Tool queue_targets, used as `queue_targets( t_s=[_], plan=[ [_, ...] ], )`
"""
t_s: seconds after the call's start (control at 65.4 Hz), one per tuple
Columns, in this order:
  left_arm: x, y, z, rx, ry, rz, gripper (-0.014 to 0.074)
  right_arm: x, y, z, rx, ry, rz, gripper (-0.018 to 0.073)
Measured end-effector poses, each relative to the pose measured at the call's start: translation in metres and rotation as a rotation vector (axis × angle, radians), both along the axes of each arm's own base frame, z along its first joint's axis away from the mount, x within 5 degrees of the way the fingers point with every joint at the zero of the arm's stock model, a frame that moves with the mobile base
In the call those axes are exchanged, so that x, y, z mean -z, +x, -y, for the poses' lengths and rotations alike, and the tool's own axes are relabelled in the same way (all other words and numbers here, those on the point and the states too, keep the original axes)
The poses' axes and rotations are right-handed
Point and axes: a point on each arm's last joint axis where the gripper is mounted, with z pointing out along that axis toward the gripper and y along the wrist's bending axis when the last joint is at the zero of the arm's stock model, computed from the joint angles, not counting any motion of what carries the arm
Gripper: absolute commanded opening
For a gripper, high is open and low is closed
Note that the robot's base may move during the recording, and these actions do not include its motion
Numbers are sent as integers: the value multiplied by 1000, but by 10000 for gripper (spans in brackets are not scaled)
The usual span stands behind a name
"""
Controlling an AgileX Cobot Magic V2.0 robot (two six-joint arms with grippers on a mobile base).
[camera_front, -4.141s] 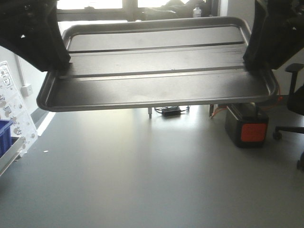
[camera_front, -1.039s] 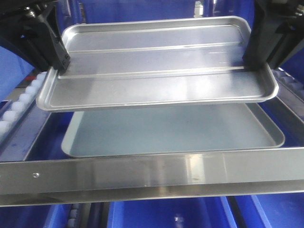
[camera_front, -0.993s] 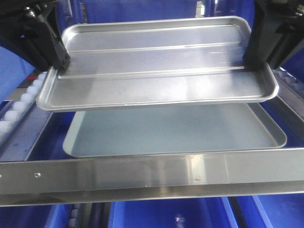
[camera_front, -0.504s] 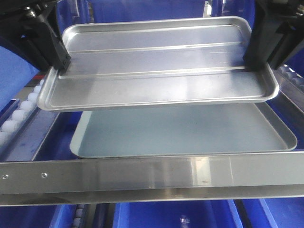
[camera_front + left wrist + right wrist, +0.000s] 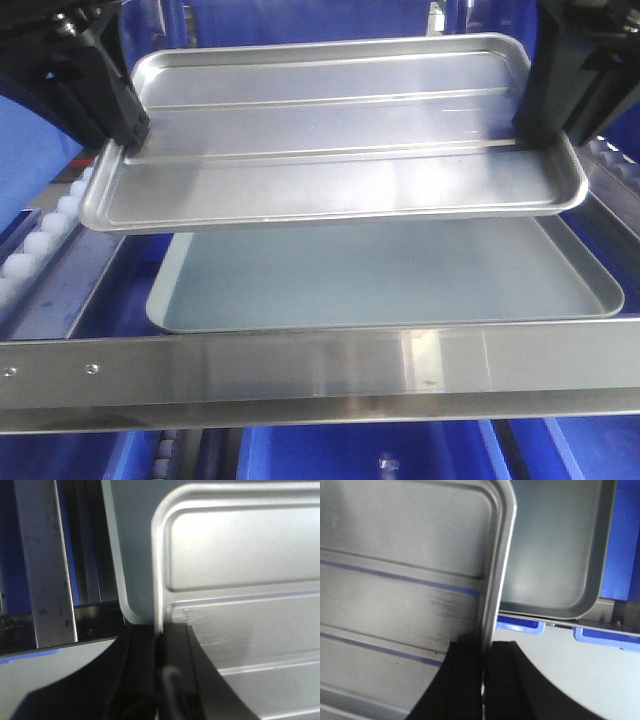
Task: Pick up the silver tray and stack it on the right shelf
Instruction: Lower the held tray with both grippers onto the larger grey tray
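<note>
The silver tray [image 5: 330, 130] hangs level in the air, its two long ridges running across the floor. My left gripper [image 5: 128, 145] is shut on its left rim, and my right gripper [image 5: 535, 135] is shut on its right rim. In the left wrist view the left gripper [image 5: 160, 635] pinches the tray's thin rim [image 5: 158, 580]. In the right wrist view the right gripper [image 5: 485, 652] clamps the opposite rim [image 5: 497, 570]. Below stands the right shelf [image 5: 320, 370] with its polished front bar and white rollers [image 5: 45, 235].
A larger, duller grey tray [image 5: 390, 280] with a plain floor lies on the shelf directly beneath the held tray. Blue bins [image 5: 360, 455] sit under the front bar, and blue surfaces show behind the rack.
Earlier the tray hung over an open room floor; now it is over the shelf. In the last second the shelf and grey tray shifted slightly right in view.
</note>
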Motion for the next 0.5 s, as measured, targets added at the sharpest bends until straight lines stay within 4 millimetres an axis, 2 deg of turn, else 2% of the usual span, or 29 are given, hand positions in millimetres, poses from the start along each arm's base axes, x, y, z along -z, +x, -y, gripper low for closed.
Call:
queue_targets(
  t_s=[0.29, 0.504],
  plan=[
    [0, 3, 3, 28, -10, 35, -99, 1, 0, 2, 12, -11, -16, 57],
    [2, 25, 23, 45, -5, 44, -99, -6, 14, 18, 70, -34, -17, 57]
  ],
)
